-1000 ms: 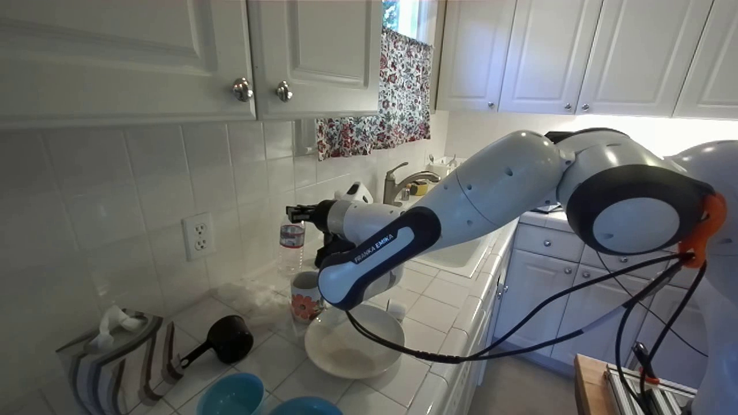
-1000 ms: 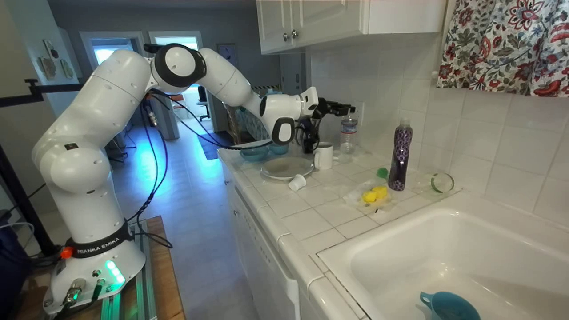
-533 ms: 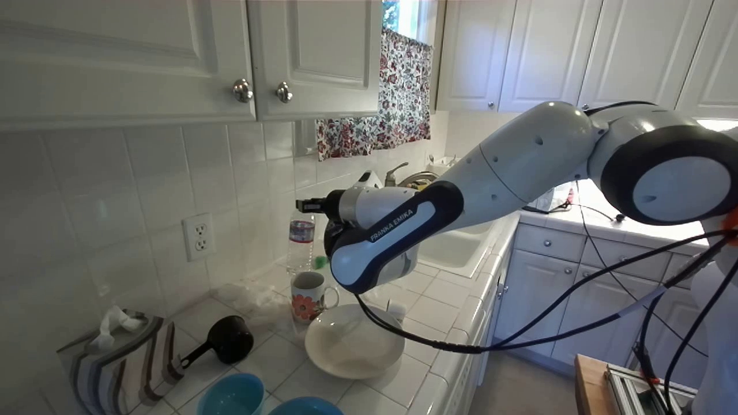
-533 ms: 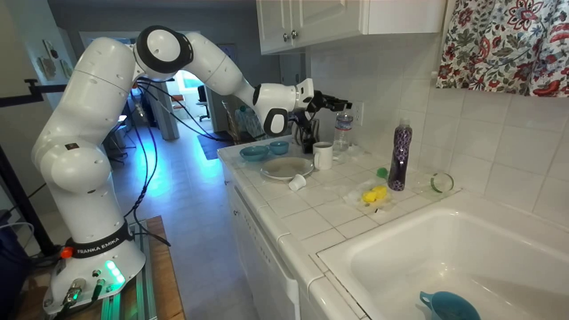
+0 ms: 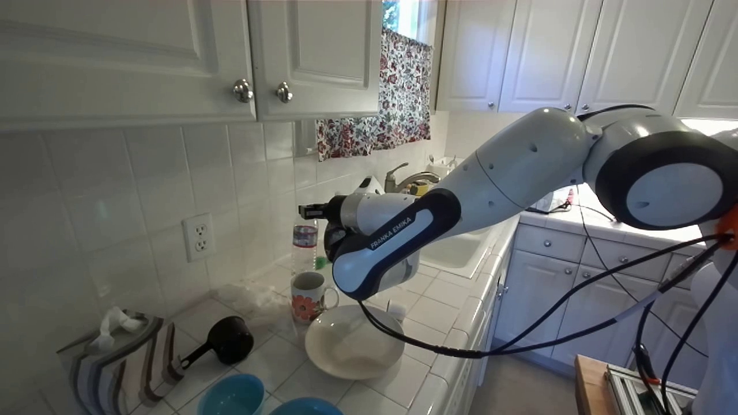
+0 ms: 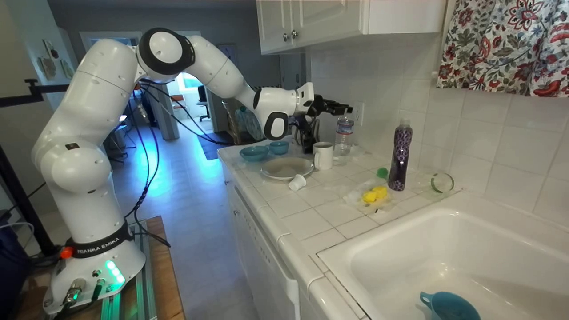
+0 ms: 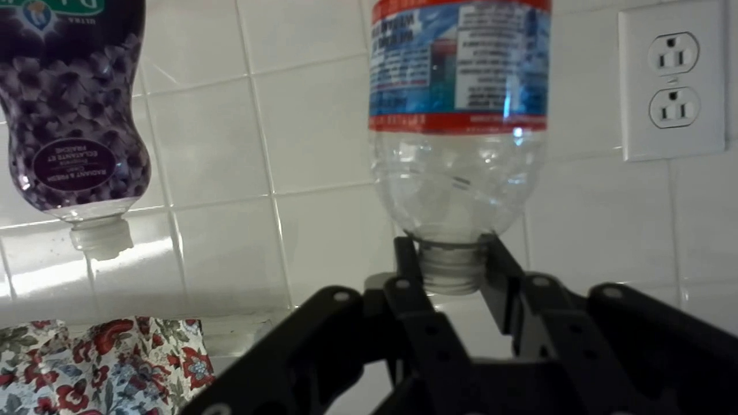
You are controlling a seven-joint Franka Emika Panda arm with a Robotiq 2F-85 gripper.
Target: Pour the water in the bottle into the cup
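Note:
The clear plastic bottle with a red and blue label (image 5: 304, 237) hangs upright from my gripper (image 5: 309, 211). It also shows in an exterior view (image 6: 344, 131) and in the wrist view (image 7: 458, 167). My gripper (image 7: 450, 253) is shut on its threaded neck; no cap shows there. I cannot tell how much water is inside. The cup, a light mug with a red flower (image 5: 304, 301), stands on the counter just below and beside the bottle; its plain side shows in an exterior view (image 6: 326, 155). A taller purple bottle (image 6: 400, 155) stands apart by the sink.
A white bowl (image 5: 353, 346) sits beside the mug, with a small white cup (image 6: 297, 182) tipped near it. Blue bowls (image 6: 254, 153) stand behind. A black scoop (image 5: 229, 339) and striped cloth (image 5: 130, 363) lie nearby. The tiled wall with an outlet (image 5: 198, 236) is close.
My gripper and the clear bottle have shifted slightly together, rightward in one view and leftward in another, then dipped a little. The arm's elbow has moved. The mug has not moved.

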